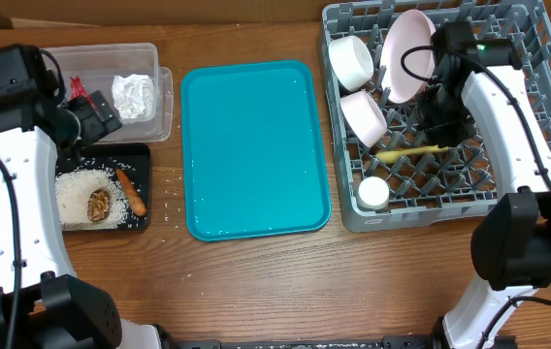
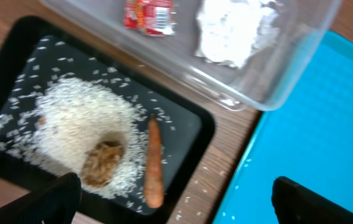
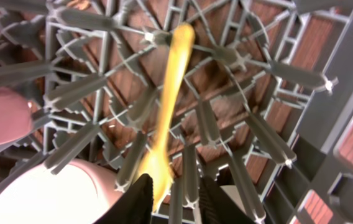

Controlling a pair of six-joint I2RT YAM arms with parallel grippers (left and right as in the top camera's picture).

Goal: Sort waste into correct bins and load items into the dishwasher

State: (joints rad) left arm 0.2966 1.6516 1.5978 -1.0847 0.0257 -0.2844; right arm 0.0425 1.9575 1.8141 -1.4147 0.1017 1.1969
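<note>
My left gripper (image 1: 101,114) (image 2: 176,205) is open and empty, above the edge between the clear tub (image 1: 159,107) (image 2: 251,99) and the black tray (image 1: 140,153) (image 2: 189,118). The tub holds a red wrapper (image 1: 78,89) (image 2: 148,14) and a white napkin (image 1: 133,95) (image 2: 235,28). The tray holds rice (image 1: 81,194) (image 2: 80,121), a brown lump (image 1: 99,205) (image 2: 102,163) and a carrot piece (image 1: 132,193) (image 2: 154,165). The grey rack (image 1: 547,116) holds a plate (image 1: 409,53), two bowls (image 1: 350,60) (image 1: 363,116), a cup (image 1: 372,192) and the yellow spoon (image 1: 406,152) (image 3: 173,81). My right gripper (image 1: 437,111) (image 3: 176,199) is slightly open at the spoon's near end, with a peg between its fingers.
The teal tray (image 1: 256,145) (image 2: 313,124) lies between the bins and the rack, with a few rice grains on it. Loose grains lie on the wood (image 1: 169,184) beside the black tray. Upright rack pegs (image 3: 257,137) crowd round my right gripper.
</note>
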